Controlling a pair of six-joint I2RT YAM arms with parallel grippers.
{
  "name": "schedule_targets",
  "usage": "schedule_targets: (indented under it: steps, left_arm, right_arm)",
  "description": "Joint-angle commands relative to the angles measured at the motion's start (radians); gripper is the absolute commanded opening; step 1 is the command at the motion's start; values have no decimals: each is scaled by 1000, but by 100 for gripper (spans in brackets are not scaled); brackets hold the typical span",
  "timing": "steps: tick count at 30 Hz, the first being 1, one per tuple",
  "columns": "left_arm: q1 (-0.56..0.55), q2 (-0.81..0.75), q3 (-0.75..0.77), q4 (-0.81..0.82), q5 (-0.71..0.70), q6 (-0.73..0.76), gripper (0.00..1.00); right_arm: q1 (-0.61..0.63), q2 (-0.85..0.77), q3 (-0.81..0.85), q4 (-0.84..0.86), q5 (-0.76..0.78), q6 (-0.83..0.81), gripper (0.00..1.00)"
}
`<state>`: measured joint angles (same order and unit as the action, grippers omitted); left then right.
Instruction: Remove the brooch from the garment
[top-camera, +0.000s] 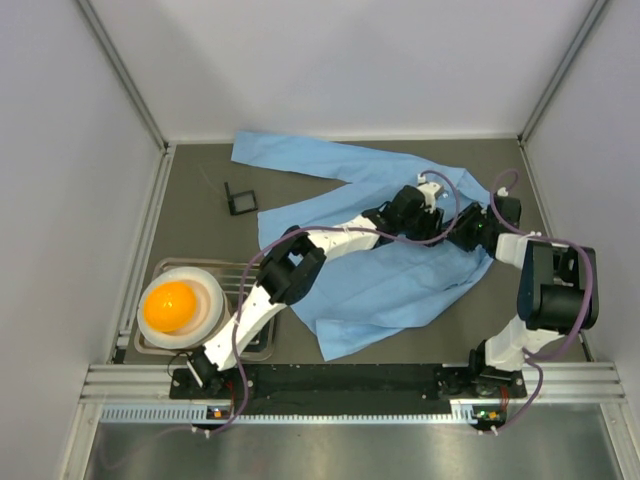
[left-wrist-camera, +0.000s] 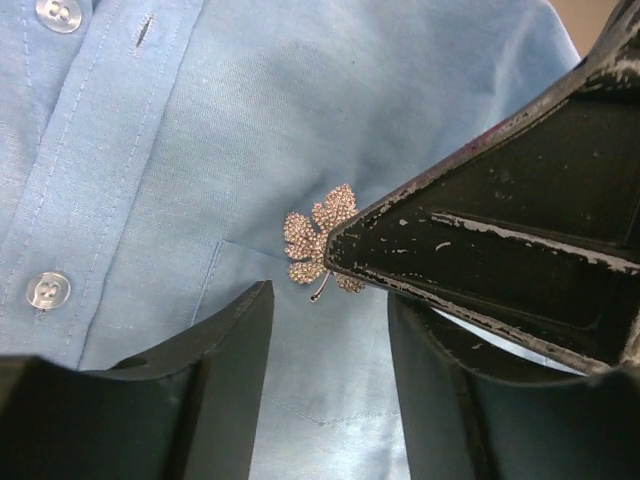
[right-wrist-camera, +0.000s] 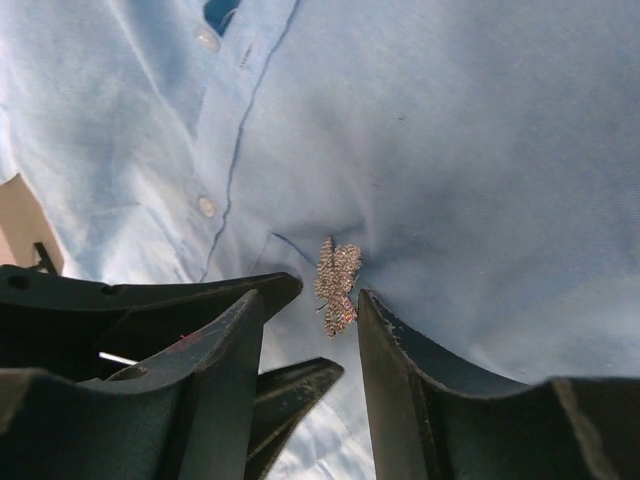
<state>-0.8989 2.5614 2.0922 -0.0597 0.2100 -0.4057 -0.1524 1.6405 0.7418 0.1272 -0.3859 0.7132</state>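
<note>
Garment (right-wrist-camera: 480, 150); right hand (right-wrist-camera: 312, 297) agape at brooch (right-wrist-camera: 337, 285)

A lab test cell: white panel walls (top-camera: 350, 60), aluminium mounting rail (top-camera: 130, 382).

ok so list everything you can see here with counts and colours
shirt: one, light blue, spread out centre and right
brooch: one, golden leaf, pinned on the shirt
buttons: two in left wrist view, white, on the shirt
square holder: one, black, left of the shirt
round object: one, orange, in the bowl
bowl: one, white, near left on a grey tray
left end effector: black, open, facing the brooch
right end effector: black, open, at the brooch
</note>
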Motion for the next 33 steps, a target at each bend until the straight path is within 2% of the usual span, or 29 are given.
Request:
schedule_targets:
  steps: [1,7,11,16,24,26,31,33]
  left_arm:
    - [-14,-83,-28,46,-52,76,60]
    - [-18,-55,19,24,-61,110,61]
    - [-20,-43,38,24,-90,126,50]
    - [-20,-21,65,29,-100,133,41]
    - [-20,-27,69,37,-81,119,29]
    - [-20,-26,66,38,-66,113,22]
    - [-20,-21,61,44,-49,93,20]
    - [-20,-23,60,34,-34,91,29]
  right_arm:
    - [13,-47,11,75,-53,32,42]
    - [13,-39,11,81,-65,38,40]
    - [13,-34,14,83,-71,40,40]
    - [14,-31,18,72,-70,40,40]
    - [24,-38,48,-14,21,8,41]
    - [30,-33,51,-20,21,9,41]
    - [31,-28,51,-21,27,26,41]
    - [31,-24,53,-21,19,34,41]
